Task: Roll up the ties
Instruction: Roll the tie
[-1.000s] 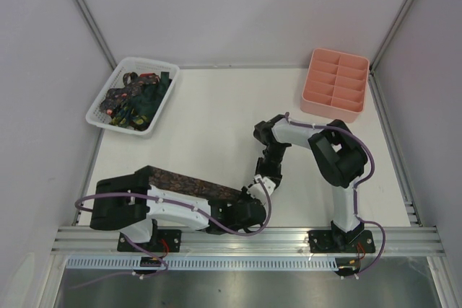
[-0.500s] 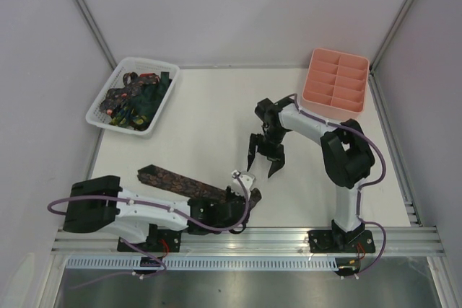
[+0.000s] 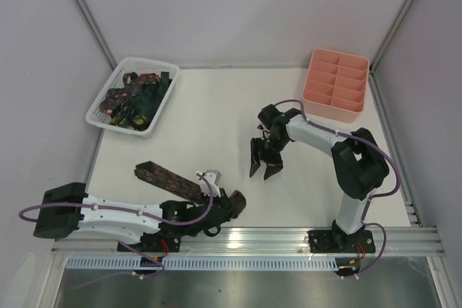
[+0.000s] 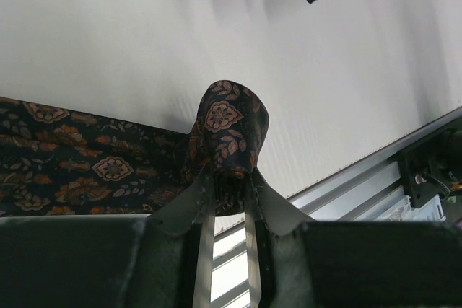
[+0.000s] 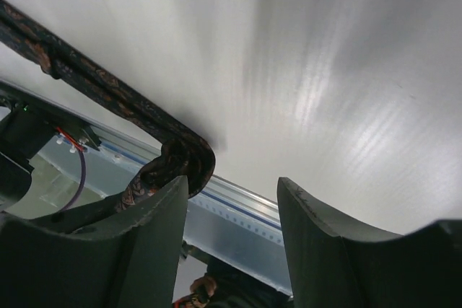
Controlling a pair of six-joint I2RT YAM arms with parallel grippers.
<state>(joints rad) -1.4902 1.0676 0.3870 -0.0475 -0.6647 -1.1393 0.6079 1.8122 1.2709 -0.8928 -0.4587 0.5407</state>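
A brown patterned tie (image 3: 173, 180) lies flat near the table's front edge, running from its pointed end at the left to a curled end at the right. My left gripper (image 3: 232, 202) is shut on that curled end (image 4: 229, 126), the fabric looped up between its fingers (image 4: 253, 203). In the right wrist view the tie (image 5: 108, 91) shows edge-on with its curl (image 5: 189, 155) just beyond my left finger. My right gripper (image 3: 262, 166) hangs open over bare table a little behind and to the right of the curl, holding nothing. More dark green ties (image 3: 137, 100) lie heaped in the basket.
The white lattice basket (image 3: 97, 110) sits at the back left. A pink compartment tray (image 3: 358, 115) stands at the back right. The metal rail (image 3: 289, 236) runs along the near edge, close in front of the left gripper. My left arm (image 3: 108, 214) lies low along that edge.
My right gripper has let go near the tie's end, lifted back and opened. My left arm has swung leftward, keeping its hold on the curled end; more of the tie is uncovered.
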